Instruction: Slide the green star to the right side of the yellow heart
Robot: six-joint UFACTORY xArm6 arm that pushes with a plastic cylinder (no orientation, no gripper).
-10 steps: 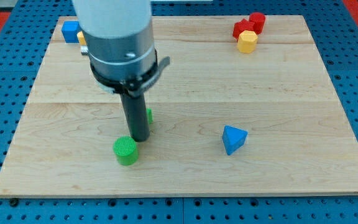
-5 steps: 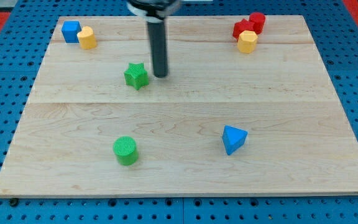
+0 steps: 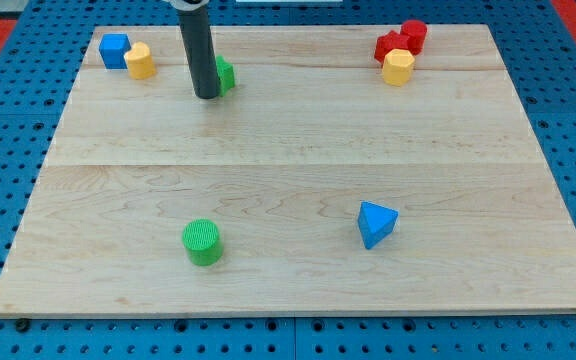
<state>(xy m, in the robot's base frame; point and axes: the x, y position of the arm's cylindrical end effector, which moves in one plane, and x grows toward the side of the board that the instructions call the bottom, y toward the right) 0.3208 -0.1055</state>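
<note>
1. My tip (image 3: 207, 96), a bare rod with no jaws to open or close, rests on the board (image 3: 288, 170), touching the green star's near-left side.
2. Green star (image 3: 225, 74): mostly hidden behind the rod, just to the tip's right and above.
3. Yellow heart (image 3: 140, 61): left of the tip, touching the blue cube (image 3: 114, 49).
4. Advised: the star lies right of the heart already; nudge gently leftward and stop short of contact.

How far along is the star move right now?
Mostly done: the green star sits near the view's top, right of the yellow heart. In hand: my tip stands against its left, partly hiding it. Left: a gap to the heart remains, so maybe a nudge.
</note>
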